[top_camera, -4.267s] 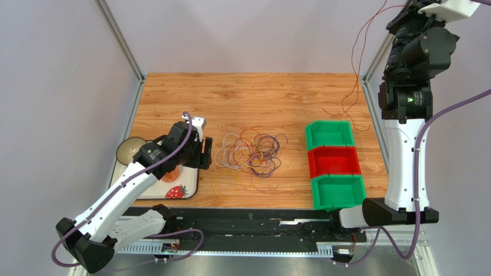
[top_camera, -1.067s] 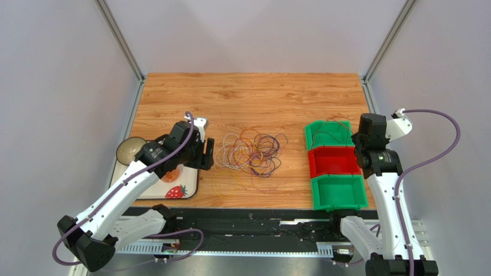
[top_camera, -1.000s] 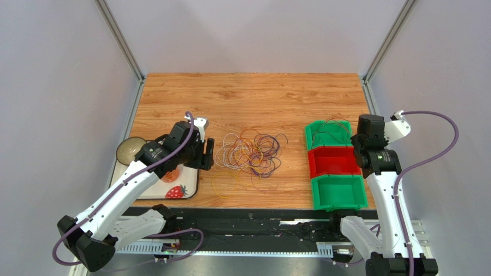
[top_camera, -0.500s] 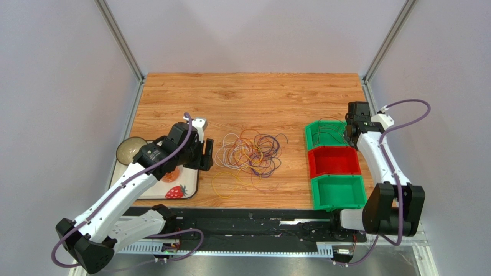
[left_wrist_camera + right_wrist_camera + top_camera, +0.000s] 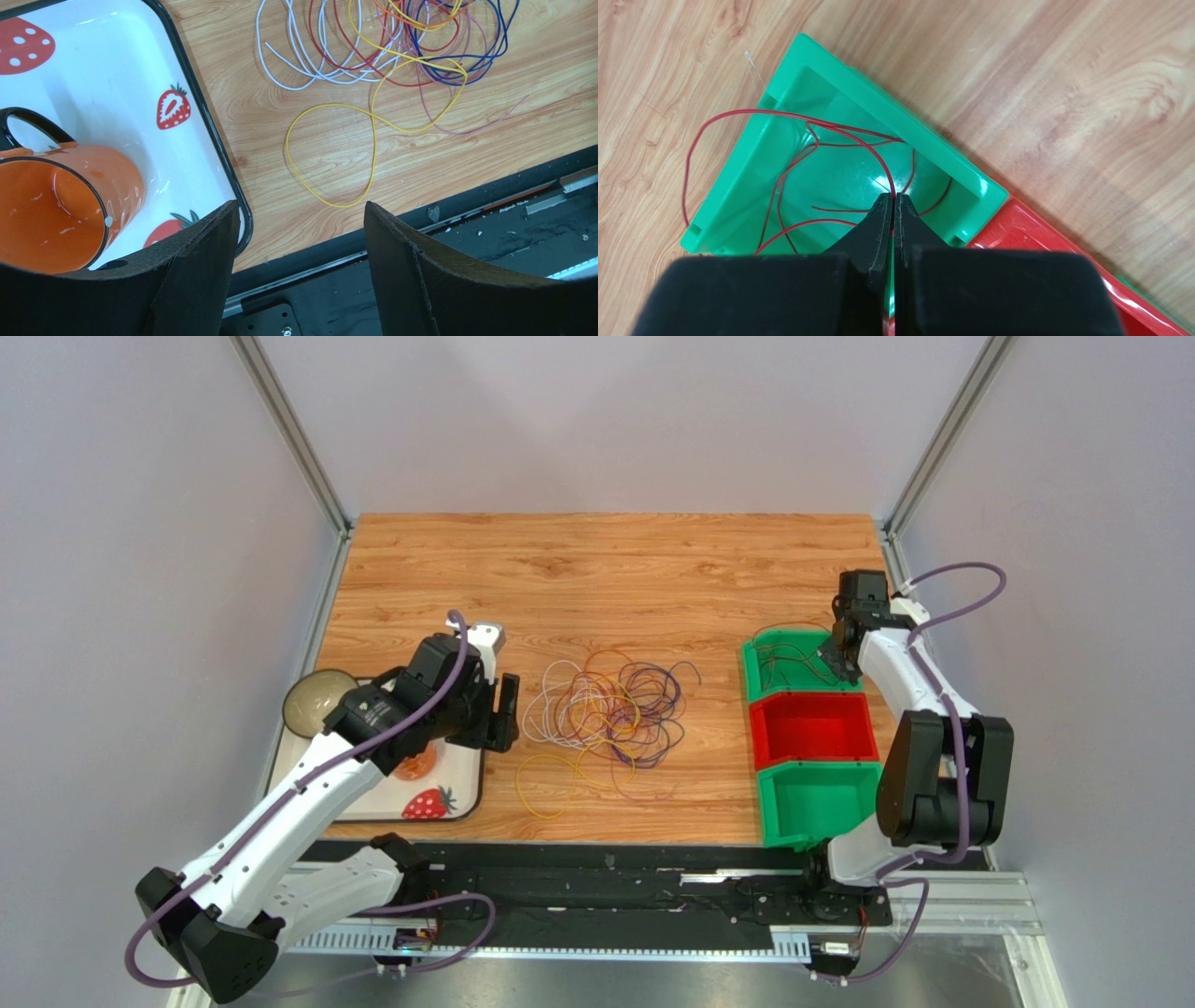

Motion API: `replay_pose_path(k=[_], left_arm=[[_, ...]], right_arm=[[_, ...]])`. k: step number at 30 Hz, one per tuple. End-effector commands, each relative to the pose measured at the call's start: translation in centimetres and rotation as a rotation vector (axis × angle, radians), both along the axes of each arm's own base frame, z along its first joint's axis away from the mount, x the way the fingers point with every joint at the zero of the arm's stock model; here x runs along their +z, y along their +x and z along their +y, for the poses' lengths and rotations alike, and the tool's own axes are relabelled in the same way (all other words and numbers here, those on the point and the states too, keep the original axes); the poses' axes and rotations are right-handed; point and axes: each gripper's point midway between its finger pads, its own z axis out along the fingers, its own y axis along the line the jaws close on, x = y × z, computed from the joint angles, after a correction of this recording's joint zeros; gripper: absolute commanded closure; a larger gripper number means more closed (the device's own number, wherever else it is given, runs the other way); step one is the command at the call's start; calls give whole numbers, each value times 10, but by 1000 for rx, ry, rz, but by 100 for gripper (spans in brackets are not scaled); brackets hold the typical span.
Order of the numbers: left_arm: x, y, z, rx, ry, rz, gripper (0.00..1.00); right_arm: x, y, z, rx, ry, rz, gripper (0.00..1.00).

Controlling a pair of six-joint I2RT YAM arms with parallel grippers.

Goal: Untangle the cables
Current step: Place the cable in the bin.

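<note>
left jaws: apart, above worktop (image 5: 589, 574) near edge, beside tray (image 5: 105, 84)
right jaws: together, clamped on red cable (image 5: 773, 114), over far green bin (image 5: 843, 175)
cables (image 5: 612, 706): tangled pile, worktop centre

No legible text, label, brand, number or sign in any view. Only printed strawberry pictures (image 5: 170, 106) on the white tray (image 5: 105, 63), without lettering; too small to make out anything more on the arms.
</note>
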Motion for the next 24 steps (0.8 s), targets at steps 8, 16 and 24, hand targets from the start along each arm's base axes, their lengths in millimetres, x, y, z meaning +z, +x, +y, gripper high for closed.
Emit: replay_pose_path(k=[8, 16, 24], left_arm=[[3, 4, -1, -5, -2, -24, 26], [3, 4, -2, -8, -2, -22, 26], [4, 4, -1, -6, -5, -27, 26]], right_arm=[[25, 30, -3, 59, -19, -66, 100], [45, 15, 5, 103, -9, -105, 58], [94, 25, 43, 273, 16, -234, 51]])
